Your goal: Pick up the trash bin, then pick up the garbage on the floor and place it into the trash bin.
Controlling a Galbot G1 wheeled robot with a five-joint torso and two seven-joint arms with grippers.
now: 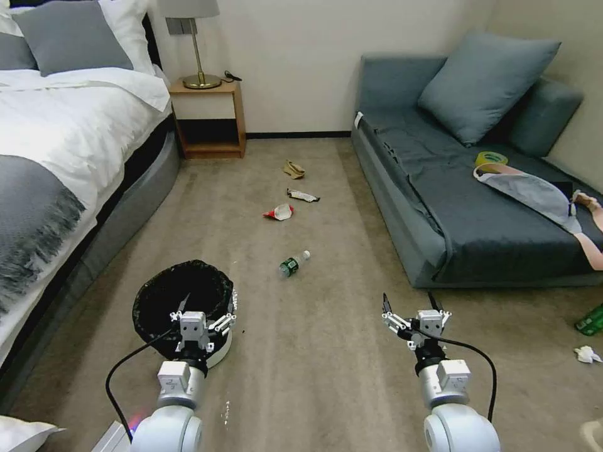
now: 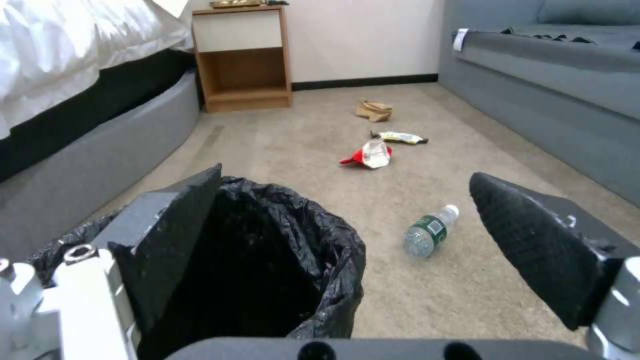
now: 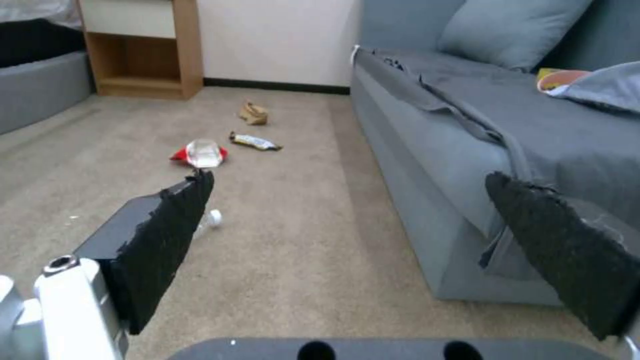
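Trash bin sits on the carpet, its near rim just under the left end effector, whose fingers are spread and hold nothing. From the head camera that rim looks soft with loose black bag; a grip that catches only plastic could pull the liner out and leave the bin behind. The right end effector hangs wide open and empty, well to the side of the bin, with the bottle ahead of it and between the two arms.

From the left wrist, one finger stands over the bag-lined rim and the other finger is outside it above bare carpet; closing off-centre could tip the light bin.

From the right wrist, the red-and-white wrapper, snack wrapper and tan paper lie far ahead of the open fingers, so the base would have to drive close, and could roll over the bottle.
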